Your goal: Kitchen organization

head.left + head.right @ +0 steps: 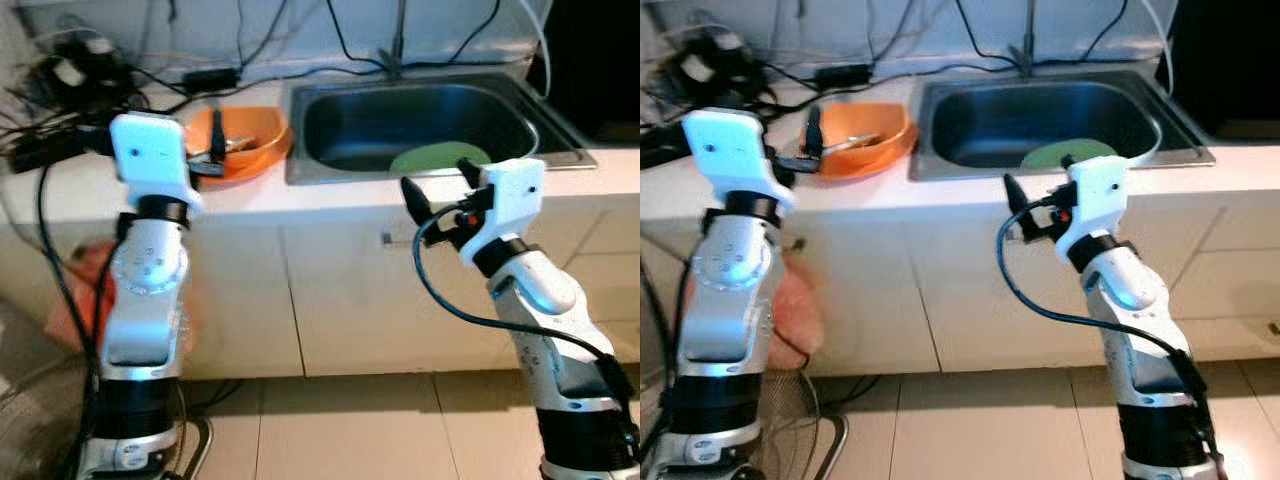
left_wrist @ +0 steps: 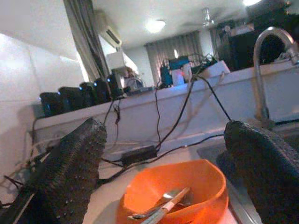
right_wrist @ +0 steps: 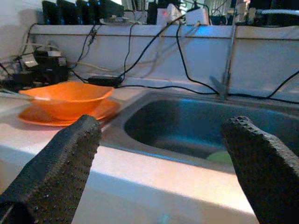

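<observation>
Black and pebbled, the two long fingers (image 2: 70,177) of the left gripper (image 1: 214,152) stand spread wide with nothing between them, aimed at the shallow orange plastic bowl (image 1: 243,140) on the white counter (image 1: 330,192), just left of the sink. In the left wrist view that bowl sits between the fingers and a little beyond their tips, its near rim closest. Across it lies a metal utensil with a pale handle (image 2: 161,209), the handle end over the near rim. The bowl rests on a flat orange plate (image 3: 65,114) of the same colour.

The right gripper (image 1: 440,190) hangs in front of the counter edge, its fingers likewise parted and empty, facing the stainless steel sink basin (image 1: 420,120), where a round green plate (image 1: 440,157) lies on the bottom.

By its look the bowl is light, stiff and smooth, so likely slippery; a pinch across the near rim wall seems the surest hold. The loose utensil may slide or tip out if the bowl tilts. The plate beneath could drag along.
</observation>
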### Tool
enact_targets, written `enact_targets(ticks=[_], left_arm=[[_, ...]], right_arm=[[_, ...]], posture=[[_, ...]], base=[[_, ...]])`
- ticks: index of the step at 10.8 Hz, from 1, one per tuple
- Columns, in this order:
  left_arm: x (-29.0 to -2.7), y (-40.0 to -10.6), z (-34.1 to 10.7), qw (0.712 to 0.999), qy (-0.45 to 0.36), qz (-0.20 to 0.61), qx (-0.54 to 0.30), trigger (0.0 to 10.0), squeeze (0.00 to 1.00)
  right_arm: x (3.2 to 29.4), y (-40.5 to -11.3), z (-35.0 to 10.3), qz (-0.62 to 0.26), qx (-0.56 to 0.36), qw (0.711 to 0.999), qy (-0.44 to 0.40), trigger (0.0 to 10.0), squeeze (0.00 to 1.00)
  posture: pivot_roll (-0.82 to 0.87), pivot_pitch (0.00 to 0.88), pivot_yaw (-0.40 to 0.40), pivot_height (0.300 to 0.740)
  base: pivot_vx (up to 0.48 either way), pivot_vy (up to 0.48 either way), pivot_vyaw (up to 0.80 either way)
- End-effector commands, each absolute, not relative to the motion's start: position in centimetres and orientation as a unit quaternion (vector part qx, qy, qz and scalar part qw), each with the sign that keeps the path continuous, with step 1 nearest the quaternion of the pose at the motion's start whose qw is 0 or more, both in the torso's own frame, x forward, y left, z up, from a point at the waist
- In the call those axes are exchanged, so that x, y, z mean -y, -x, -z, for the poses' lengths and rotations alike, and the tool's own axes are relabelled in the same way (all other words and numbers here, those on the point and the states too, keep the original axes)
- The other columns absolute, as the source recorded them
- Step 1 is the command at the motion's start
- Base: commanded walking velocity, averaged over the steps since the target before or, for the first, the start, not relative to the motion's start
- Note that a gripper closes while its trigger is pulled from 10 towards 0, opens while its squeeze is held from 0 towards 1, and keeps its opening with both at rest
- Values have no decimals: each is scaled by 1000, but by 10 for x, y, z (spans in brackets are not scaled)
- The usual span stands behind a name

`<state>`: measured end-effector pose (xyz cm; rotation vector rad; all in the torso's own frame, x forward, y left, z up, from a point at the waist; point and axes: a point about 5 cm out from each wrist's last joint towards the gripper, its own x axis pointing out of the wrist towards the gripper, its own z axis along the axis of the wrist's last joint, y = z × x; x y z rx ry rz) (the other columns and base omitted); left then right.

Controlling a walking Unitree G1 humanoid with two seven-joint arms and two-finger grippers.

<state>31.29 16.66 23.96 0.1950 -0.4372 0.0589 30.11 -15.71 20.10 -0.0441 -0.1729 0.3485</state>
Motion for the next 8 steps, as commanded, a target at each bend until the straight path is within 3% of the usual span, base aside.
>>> enact_targets(ticks=[1,8], left_arm=[[-174,-313,-236,973,-98,-41,204,10000,0],[-173,-310,-236,971,-105,-46,209,10000,0]], right_arm=[[152,-301,-204,-182,94,979,26,10000,0],[150,-302,-204,-188,93,977,30,10000,0]], posture=[[83,9,84,740],[86,13,70,740]], base=[[480,0,0],[419,0,0]])
